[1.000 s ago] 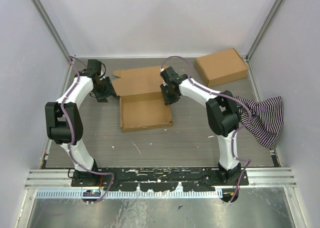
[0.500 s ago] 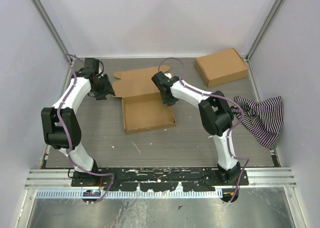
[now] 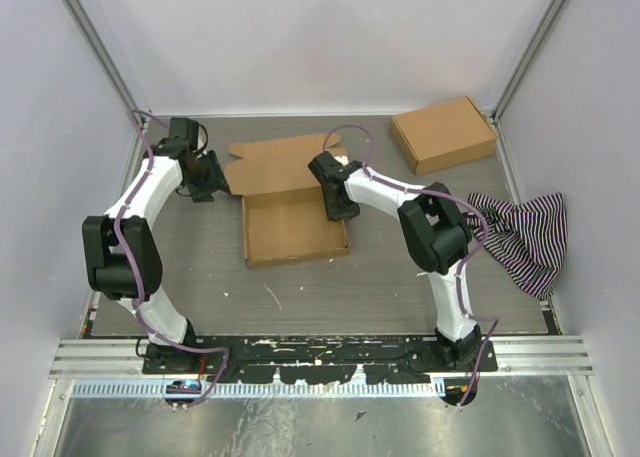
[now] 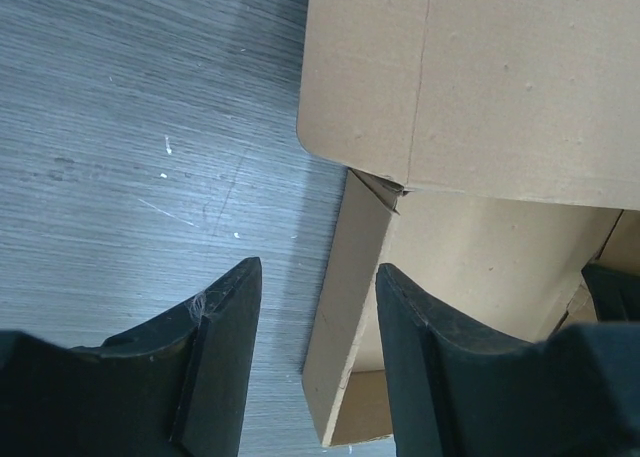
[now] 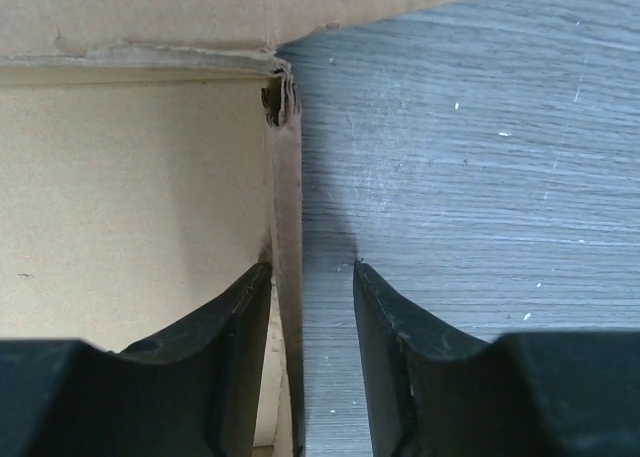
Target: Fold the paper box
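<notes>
1. Paper box (image 3: 295,222) sits mid-bench (image 3: 380,277) between the two arms. Its tray part is up and the lid panel (image 3: 280,162) lies flat beyond it, so each arm has its own side to work.
2. Right jaws (image 5: 310,268): part open, gripping nothing. They straddle the right side wall (image 5: 287,177). One finger is inside the tray, nearly on the wall. The other is outside over bare bench w/ a clear gap.
3. That wall runs straight ahead from the right jaws to the rear corner, i.e. across the closing direction. Good for a pinch, I reckon.
4. Left jaws (image 4: 318,269): wide, nothing held. On the wrist cam the left side wall (image 4: 345,307) lies in the gap, closer to the tray-side finger and slanted a bit off the jaw line. The lid's rounded corner is ahead of the tips. Can't tell how far above the wall the tips are.
5. My call: the next move turns on each wall being centred btwn its fingers. Right is lined up better. Left prob needs a small twist first.
</notes>
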`<state>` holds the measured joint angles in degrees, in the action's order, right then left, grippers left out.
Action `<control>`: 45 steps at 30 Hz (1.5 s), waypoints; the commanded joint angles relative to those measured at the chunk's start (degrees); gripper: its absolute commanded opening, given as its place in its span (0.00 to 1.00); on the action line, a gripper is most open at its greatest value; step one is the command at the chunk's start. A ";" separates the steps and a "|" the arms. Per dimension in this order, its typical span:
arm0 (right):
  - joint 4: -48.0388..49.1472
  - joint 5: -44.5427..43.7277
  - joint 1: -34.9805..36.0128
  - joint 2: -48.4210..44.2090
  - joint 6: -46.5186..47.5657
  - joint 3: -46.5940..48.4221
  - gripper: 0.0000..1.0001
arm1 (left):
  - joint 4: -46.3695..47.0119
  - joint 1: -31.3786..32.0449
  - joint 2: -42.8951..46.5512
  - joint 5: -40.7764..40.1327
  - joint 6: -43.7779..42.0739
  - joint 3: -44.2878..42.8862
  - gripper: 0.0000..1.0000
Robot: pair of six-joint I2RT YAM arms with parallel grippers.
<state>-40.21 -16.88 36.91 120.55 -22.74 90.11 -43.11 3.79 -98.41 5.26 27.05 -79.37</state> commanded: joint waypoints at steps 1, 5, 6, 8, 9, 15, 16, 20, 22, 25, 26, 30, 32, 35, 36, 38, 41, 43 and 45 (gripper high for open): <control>-2.69 3.09 -0.17 -2.69 0.13 -2.27 0.45 | 0.79 -0.14 1.85 0.19 -0.41 0.05 0.56; -3.49 3.81 -0.19 -4.91 0.01 -4.21 0.44 | 0.70 -0.08 1.81 -0.06 -0.57 0.02 0.56; -3.68 3.79 -0.21 -5.43 -0.14 -4.61 0.44 | 0.68 -0.09 1.82 -0.07 -0.59 0.12 0.56; -3.88 5.83 -0.17 -6.53 -0.29 -5.37 0.44 | 0.68 -0.07 1.85 -0.16 -0.50 0.20 0.56; -3.90 6.20 -0.17 -7.23 -0.42 -5.69 0.44 | 0.65 -0.05 1.83 -0.16 -0.52 0.21 0.56; -3.86 6.01 -0.17 -9.85 -0.24 -4.81 0.46 | 0.81 -0.09 1.44 -0.11 -0.37 0.06 0.56; -4.05 5.60 -0.19 -9.43 -0.02 -3.87 0.46 | 0.87 -0.10 1.16 0.04 -0.33 -0.04 0.56; -4.88 4.85 -0.46 -8.66 0.08 0.58 0.49 | 0.07 -0.14 -1.30 0.72 0.38 -2.45 0.57; -4.29 5.71 -1.78 -9.89 -0.66 1.64 0.63 | -0.99 -0.35 -3.21 1.74 0.97 -4.93 0.60; -0.86 11.76 -6.14 -12.84 -2.00 1.01 0.70 | -0.85 -1.43 -5.97 5.89 2.76 -7.71 0.67; 0.41 14.05 -8.04 -13.91 -2.26 0.61 0.74 | -0.22 -2.03 -6.65 7.42 3.54 -8.07 0.68; 4.96 23.78 -15.55 -15.13 -1.90 0.04 0.80 | 1.93 -3.73 -9.72 11.61 6.09 -9.31 0.70; 6.63 27.99 -18.59 -13.79 -0.94 0.87 0.80 | 0.88 -3.79 -11.98 12.17 5.86 -11.76 0.69; 7.60 32.77 -21.04 -9.49 0.73 3.95 0.79 | -1.18 -3.79 -15.50 11.88 5.06 -15.02 0.66; 7.62 34.09 -21.32 -7.81 1.19 5.25 0.79 | -1.97 -3.79 -16.68 11.68 4.57 -16.15 0.66; 7.95 36.15 -21.50 -4.76 1.67 7.25 0.79 | -3.54 -3.79 -18.72 10.93 3.62 -17.89 0.66; 9.01 37.62 -21.52 -0.92 1.29 9.13 0.78 | -3.49 -3.72 -20.73 10.51 3.19 -18.94 0.65; 9.04 37.92 -21.52 0.98 1.03 10.51 0.77 | -3.71 -3.70 -21.83 10.35 3.06 -19.49 0.65; 9.04 37.73 -21.55 2.08 0.70 11.46 0.76 | -3.90 -3.71 -22.64 10.25 2.86 -20.00 0.64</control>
<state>-32.77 17.34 14.96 121.38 -22.44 97.60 -45.19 0.10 -119.39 15.11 31.09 -97.06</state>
